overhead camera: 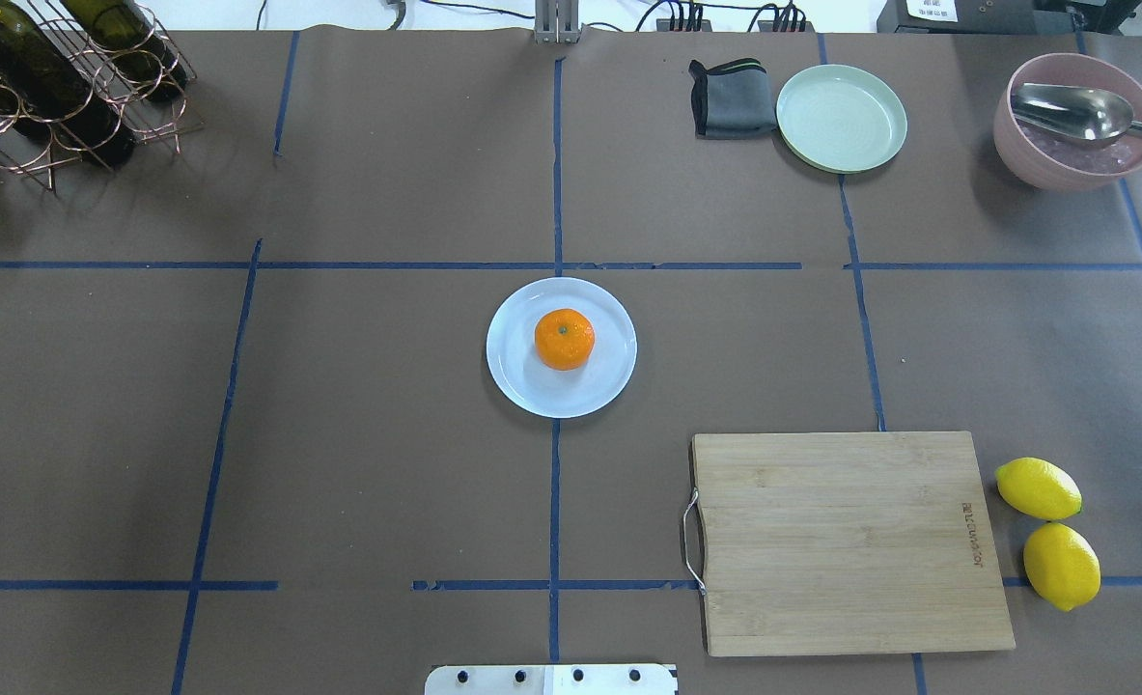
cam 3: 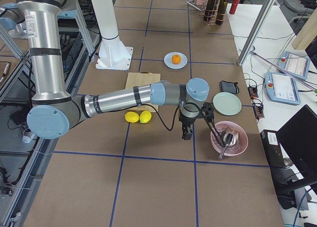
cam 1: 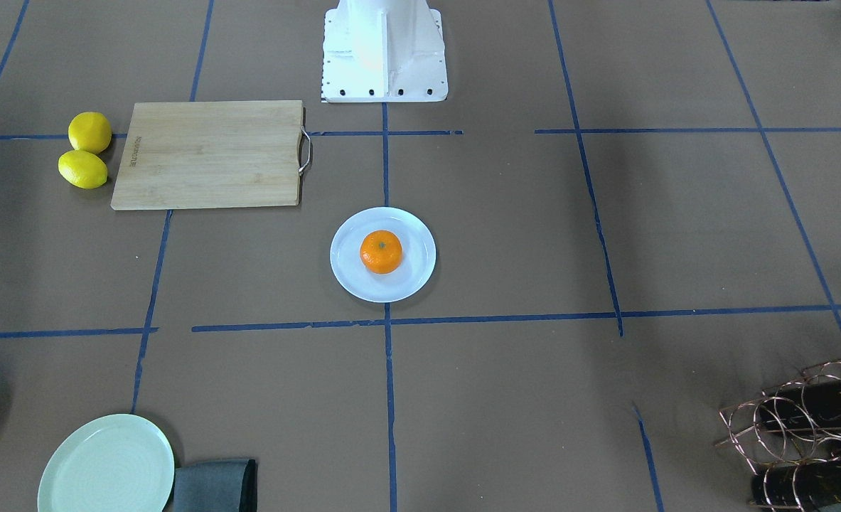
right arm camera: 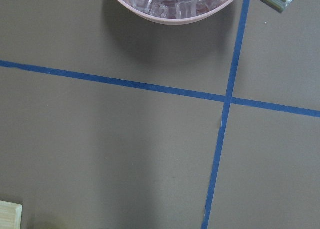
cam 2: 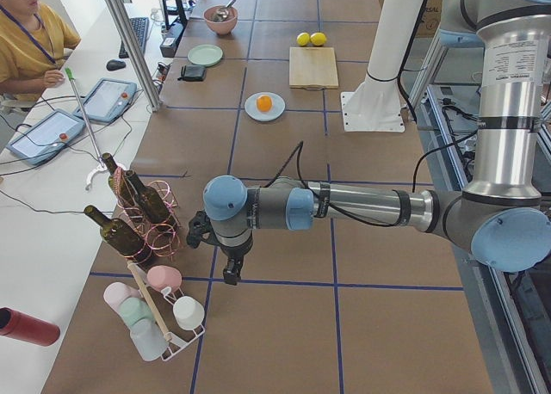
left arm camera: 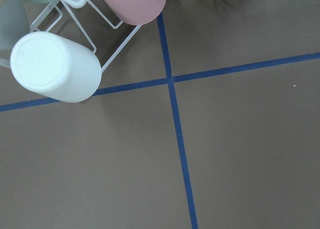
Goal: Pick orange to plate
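The orange (overhead camera: 564, 339) sits stem-up in the middle of the white plate (overhead camera: 522, 381), at the table's centre; the front view shows the same orange (cam 1: 381, 251) and plate (cam 1: 416, 274). Neither arm reaches into the overhead or front views. My left gripper (cam 2: 231, 273) hangs far off at the table's left end, beside the bottle rack. Far to the other end, my right gripper (cam 3: 186, 134) hangs between the lemons and the pink bowl. Both grippers show only in the side views, and both are open. The wrist views show the table, with part of the cup rack in the left one and part of the pink bowl in the right.
A wooden cutting board (overhead camera: 846, 541) lies at the near right with two lemons (overhead camera: 1048, 531) beside it. A pale green plate (overhead camera: 841, 118), grey cloth (overhead camera: 730, 98) and pink bowl (overhead camera: 1072, 121) with ice and a spoon stand at the far right. A bottle rack (overhead camera: 59, 87) stands far left and a cup rack (cam 2: 159, 317) at the left end.
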